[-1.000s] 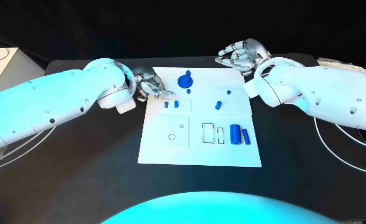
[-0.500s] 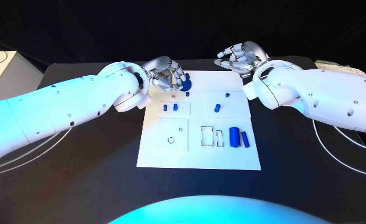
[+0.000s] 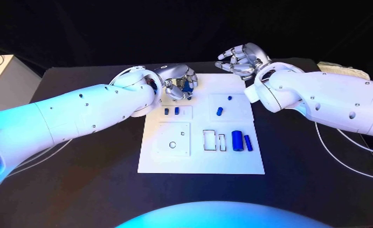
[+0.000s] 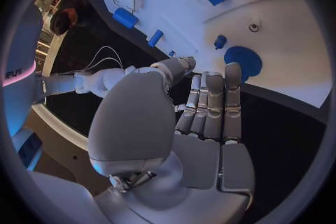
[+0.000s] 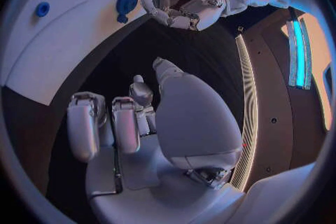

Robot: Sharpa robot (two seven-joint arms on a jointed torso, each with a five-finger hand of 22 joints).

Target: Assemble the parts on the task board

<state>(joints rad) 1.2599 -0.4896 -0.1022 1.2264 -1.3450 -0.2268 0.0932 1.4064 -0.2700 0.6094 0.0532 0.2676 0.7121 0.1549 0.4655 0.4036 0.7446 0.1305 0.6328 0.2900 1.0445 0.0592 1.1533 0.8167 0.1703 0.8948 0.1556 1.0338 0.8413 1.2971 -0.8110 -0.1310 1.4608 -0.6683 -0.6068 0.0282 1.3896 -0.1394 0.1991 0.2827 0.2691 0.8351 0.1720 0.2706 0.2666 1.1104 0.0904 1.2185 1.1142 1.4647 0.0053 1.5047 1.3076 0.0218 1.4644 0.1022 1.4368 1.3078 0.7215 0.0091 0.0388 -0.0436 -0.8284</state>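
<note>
Hovering over the task board's (image 3: 200, 160) 12 o'clock edge, the left hand (image 3: 180, 81) has fingers (image 4: 213, 106) curled, close together, holding nothing, just short of the blue disc (image 4: 243, 61). Beyond the board's 1 o'clock corner, the right hand (image 3: 243, 60) hangs curled, empty. Small blue parts (image 3: 242, 141) lie on the board mid-counter (image 3: 85, 179).

Cool blue-cyan light on both white arms, brightest near frame edges; task board (image 3: 202, 152) evenly lit, mild glare; black counter (image 3: 85, 185) and backdrop very dim; wrist views fisheye-warped with dark vignette rims, bright light strip (image 5: 246, 101) in right wrist view, focus fairly sharp
</note>
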